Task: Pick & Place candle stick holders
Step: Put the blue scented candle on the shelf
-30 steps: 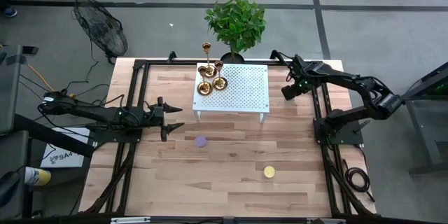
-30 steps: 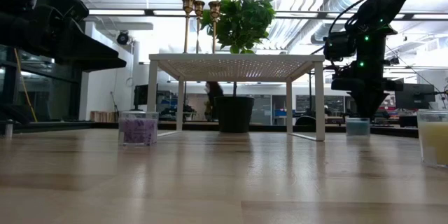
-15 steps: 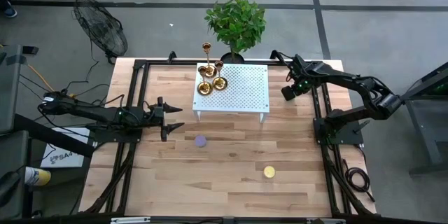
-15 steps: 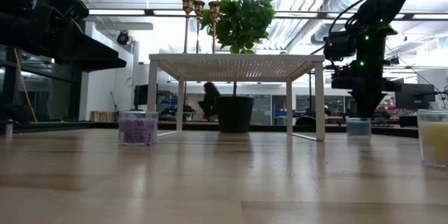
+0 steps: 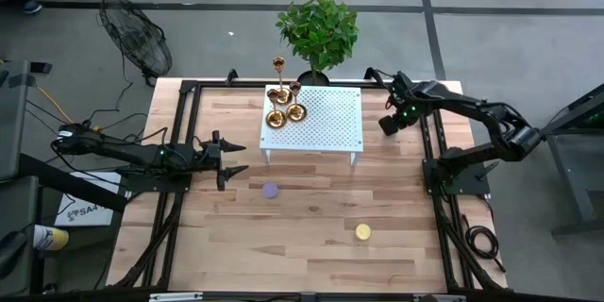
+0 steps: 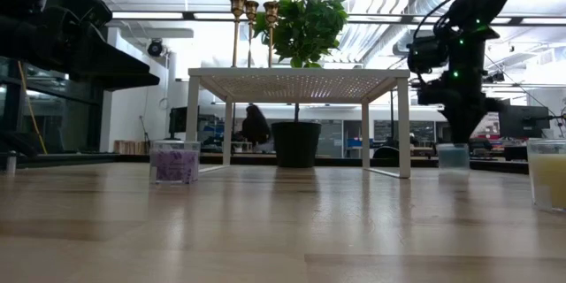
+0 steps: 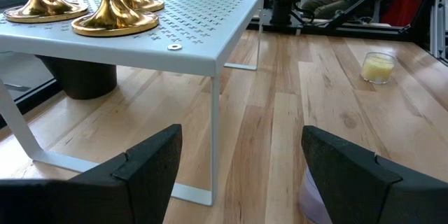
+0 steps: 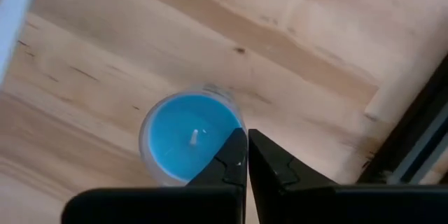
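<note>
Three gold candle stick holders (image 5: 283, 104) stand on their round bases at the far left corner of a white perforated shelf (image 5: 330, 118). They also show in the low view (image 6: 252, 22) and the left wrist view (image 7: 115, 17). My left gripper (image 5: 231, 160) is open and empty, left of the shelf and pointing toward it (image 7: 241, 175). My right gripper (image 5: 387, 125) is shut, right of the shelf. Its tips (image 8: 246, 143) point down over the rim of a blue candle in a glass (image 8: 185, 140). My right gripper's shut fingertips (image 8: 238, 154) stand over the blue candle's near rim (image 8: 227, 122), coming from above. I cannot tell whether they touch it. The candle stands upright on the table (image 6: 453, 156).
A purple candle (image 5: 271, 190) stands on the table in front of the shelf, and a yellow candle (image 5: 362, 232) nearer the front. A potted plant (image 5: 318, 33) stands behind the shelf. Dark frame rails (image 5: 179, 151) run along both table sides.
My right gripper has just shut over the blue candle. A person in the room behind the table has moved.
</note>
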